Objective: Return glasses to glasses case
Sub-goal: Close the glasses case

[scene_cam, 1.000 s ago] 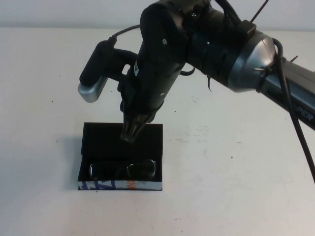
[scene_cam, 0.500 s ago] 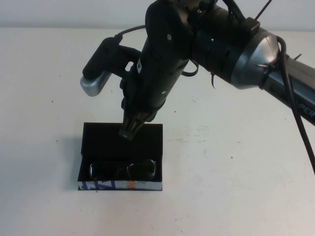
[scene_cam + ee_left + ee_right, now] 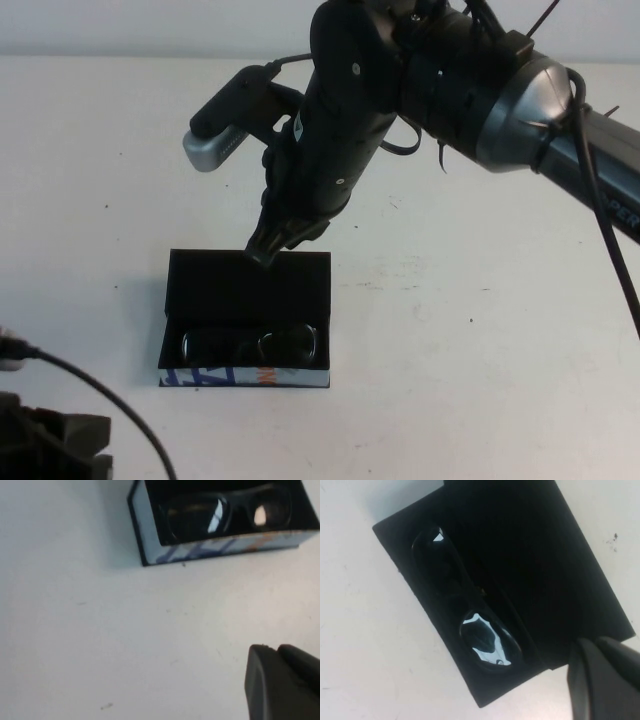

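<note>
The black glasses case (image 3: 250,285) lies open, its lid flat on the far side and its blue, white and orange strip facing me. The dark-framed glasses (image 3: 250,345) lie inside the near half. My right gripper (image 3: 262,255) is shut and empty, its tip over the lid's far edge. In the right wrist view the gripper (image 3: 595,647) sits by a corner of the case (image 3: 545,555), apart from the glasses (image 3: 465,610). My left gripper (image 3: 272,652) is shut and empty, short of the case (image 3: 220,547) holding the glasses (image 3: 230,512). It shows at the lower left (image 3: 50,445).
The white table (image 3: 480,380) surrounds the case. The right arm's bulky wrist and silver camera housing (image 3: 215,150) hang over the table behind the case. A black cable (image 3: 110,400) trails from the left arm at the near left corner.
The right gripper has shifted slightly right and toward the far edge of the lid. The left arm and its cable have come into view at the near left corner.
</note>
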Robot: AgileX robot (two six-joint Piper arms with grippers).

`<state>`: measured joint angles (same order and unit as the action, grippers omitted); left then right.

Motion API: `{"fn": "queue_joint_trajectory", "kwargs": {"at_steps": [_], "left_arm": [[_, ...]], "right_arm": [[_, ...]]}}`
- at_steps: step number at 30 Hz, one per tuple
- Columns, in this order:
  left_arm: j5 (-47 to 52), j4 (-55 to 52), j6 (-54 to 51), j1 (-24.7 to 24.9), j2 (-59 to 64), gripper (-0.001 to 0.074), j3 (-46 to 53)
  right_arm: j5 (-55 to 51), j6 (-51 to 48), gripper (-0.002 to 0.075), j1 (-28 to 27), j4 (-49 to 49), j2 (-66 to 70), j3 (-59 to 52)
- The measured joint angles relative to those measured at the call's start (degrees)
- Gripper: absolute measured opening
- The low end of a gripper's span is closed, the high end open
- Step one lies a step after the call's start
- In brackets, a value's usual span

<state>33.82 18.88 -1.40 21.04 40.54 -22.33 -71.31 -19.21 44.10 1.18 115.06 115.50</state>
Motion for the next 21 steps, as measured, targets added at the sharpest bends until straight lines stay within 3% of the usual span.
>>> {"fn": "queue_joint_trajectory", "kwargs": {"at_steps": [3,7,17,21], "left_arm": [[4.6,3.7,-7.5,0.4,7.7,-0.0001,-4.1],[8.8,17.3,-23.1,-1.1,12.4,-0.0001,-7.5],[14.8,37.5,-49.0,-15.6,22.5,-0.0001,-7.7],[14.8,47.6,-59.4,-16.7,28.6,-0.0001,-6.2]], "right_arm": [[0.0,0.2,-0.0011,-0.4,0.0,0.0,0.0],[0.0,0.2,-0.0011,-0.5,0.3,0.0,0.0],[1.7,2.0,-0.0011,-1.0,2.2,0.3,0.0],[3.2,2.8,-0.0011,-3.2,3.9,0.8,0.0]]}}
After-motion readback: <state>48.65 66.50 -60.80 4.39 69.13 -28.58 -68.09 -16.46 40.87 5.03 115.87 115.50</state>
